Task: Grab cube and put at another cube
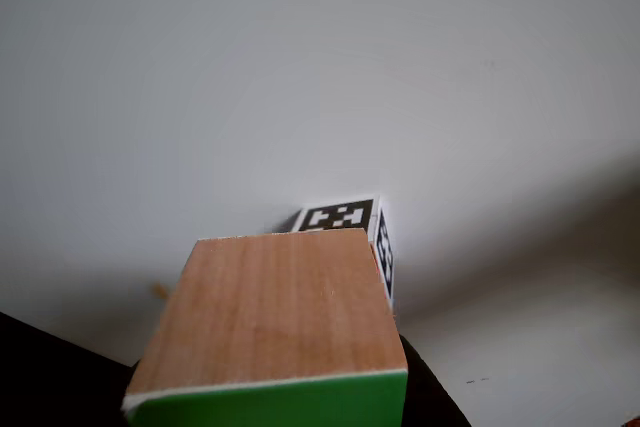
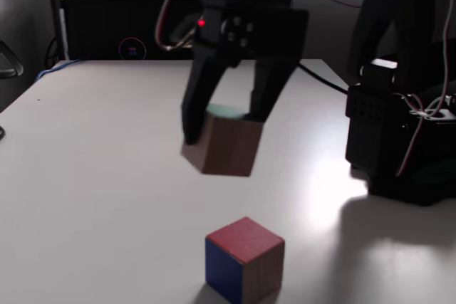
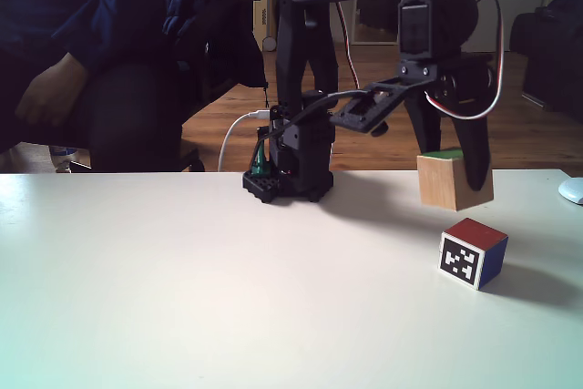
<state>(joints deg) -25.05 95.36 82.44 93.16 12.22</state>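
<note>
Carrying the cube (image 2: 224, 146) clear of the worktop (image 2: 92, 176), the pincer (image 2: 226, 122) is clamped on it from above, one finger down each side, green face uppermost in a fixed view (image 3: 453, 179). The other cube (image 2: 244, 260), red on top with its black-and-white marker facing one fixed camera (image 3: 472, 254), sits on the worktop lower and nearer that camera; in the other view it peeks out just beyond the held cube's far edge (image 1: 350, 217). To do this step well, I would judge the arm should bring the held cube squarely over or just beside the marked cube before descending, keeping it level so no corner clips the red top. Open worktop lies all around the marked cube; the arm's base (image 3: 291, 161) stands well apart, and a seated person (image 3: 100, 52) is beyond the far edge.
</note>
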